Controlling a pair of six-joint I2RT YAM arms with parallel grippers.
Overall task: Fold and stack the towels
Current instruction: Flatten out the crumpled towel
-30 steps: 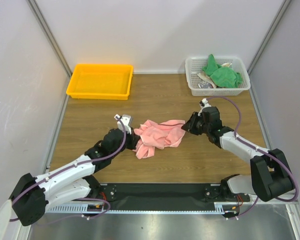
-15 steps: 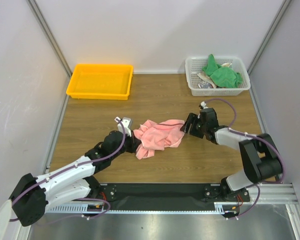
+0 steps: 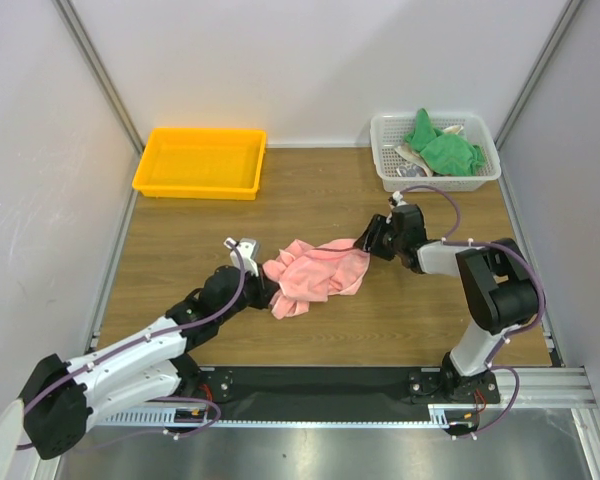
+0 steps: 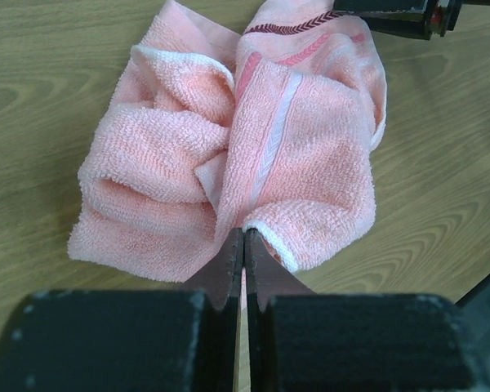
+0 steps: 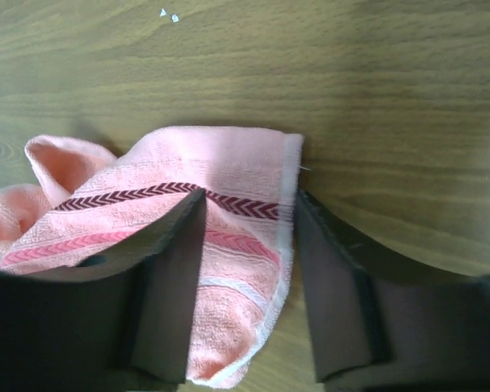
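White shells, black joints and a looping purple cable (image 3: 432, 188) mark the left arm (image 3: 130, 357) and right arm (image 3: 442, 261) alike. The left gripper (image 3: 268, 286) and right gripper (image 3: 364, 243) are matte black, flat-fingered.

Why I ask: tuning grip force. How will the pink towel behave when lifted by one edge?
Probably floppy: the pink towel lies crumpled in soft folds, so it should sag from a pinched edge. Its looped pile looks grippy, not slippery. Pushed, it would likely bunch rather than slide flat.
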